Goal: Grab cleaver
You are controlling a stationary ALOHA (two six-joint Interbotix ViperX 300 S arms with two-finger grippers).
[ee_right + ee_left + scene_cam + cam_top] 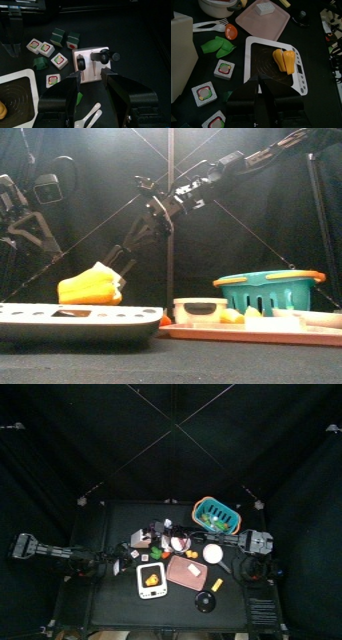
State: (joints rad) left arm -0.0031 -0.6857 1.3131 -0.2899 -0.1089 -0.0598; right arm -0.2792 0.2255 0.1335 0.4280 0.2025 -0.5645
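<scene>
Black table inside the curtain pen, cluttered. White tray (299, 85) at near left holds one yellow pepper (283, 61), nothing else. Pink tray (278, 22) to its right carries a small white block (264, 7). Teal basket (214, 512) sits at far right; I can't tell what's in it. White bowl (218, 6) stands by the pink tray, contents unreadable. White knife block stands left of centre, beyond the white tray, black-handled knives in its slots, with sushi pieces (59, 60) scattered just beside it. Right gripper (92, 80) hovers over the knife block, claw spread wide, gripping nothing. Left gripper (258, 92) hangs over the white tray's left edge, claw about half apart, empty.
</scene>
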